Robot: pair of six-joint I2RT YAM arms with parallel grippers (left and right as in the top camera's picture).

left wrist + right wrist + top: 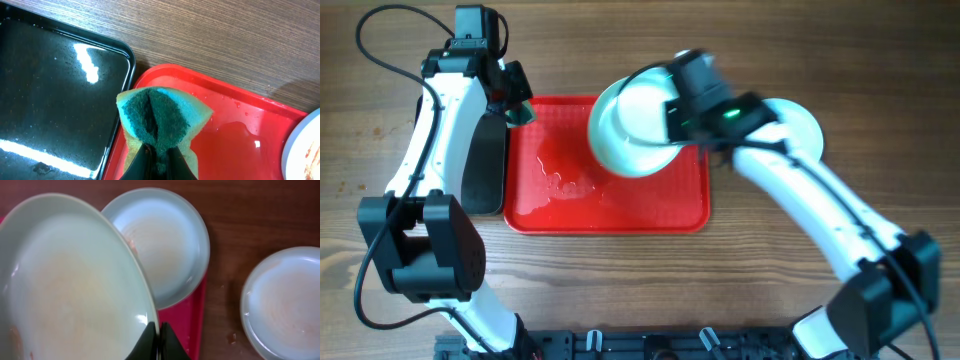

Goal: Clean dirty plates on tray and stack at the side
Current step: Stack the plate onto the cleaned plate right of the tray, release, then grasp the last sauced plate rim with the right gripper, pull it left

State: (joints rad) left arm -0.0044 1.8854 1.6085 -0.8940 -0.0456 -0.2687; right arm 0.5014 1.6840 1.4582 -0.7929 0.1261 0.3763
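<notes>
My right gripper (672,125) (156,335) is shut on the rim of a pale plate (630,125) (75,290) and holds it tilted above the red tray (570,205) (197,315). The plate has faint orange streaks. A second plate (167,245) lies under it on the tray's right part. A third plate (805,125) (285,300) lies on the table right of the tray. My left gripper (518,108) (159,160) is shut on a green sponge (160,117) over the tray's far left corner (235,145).
A wet black tray (485,170) (50,100) lies along the red tray's left side. Water pools on the red tray's left half (560,170). The edge of the plate on the red tray shows at the right of the left wrist view (306,150).
</notes>
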